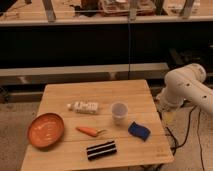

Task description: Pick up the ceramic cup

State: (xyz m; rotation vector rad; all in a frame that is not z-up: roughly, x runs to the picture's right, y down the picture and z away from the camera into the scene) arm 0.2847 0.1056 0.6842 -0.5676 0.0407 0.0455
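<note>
We're looking down on one wooden table [125, 90], and we count six loose things on it, one of each. There is one ceramic cup [119, 112], one orange plate [46, 130], one carrot [87, 131], one white tube-like package [85, 107], one blue sponge [139, 130] and one black block with white stripes [101, 149].

The cup sits upright just right of the table's middle. It's small and handleless, pale whitish-grey, narrowing a little toward its base, with a round rim open to the top. It's much smaller than the plate. The white package lies on its side to the cup's left, near it but apart. The carrot lies below and left of the cup, its green end pointing toward it. The blue sponge is close by at the cup's lower right, and we see a gap between the two. The striped block sits near the front edge, below the carrot. The plate rests on its own at the lower left of the table, well apart from the cup.

Over on the right of the frame we have one white robot arm [186, 86], bent above the table's right edge. The gripper [168, 116] hangs at the arm's lower end, just off that edge, to the right of the cup and clear of it. We cannot tell whether it's wide or narrow.
</note>
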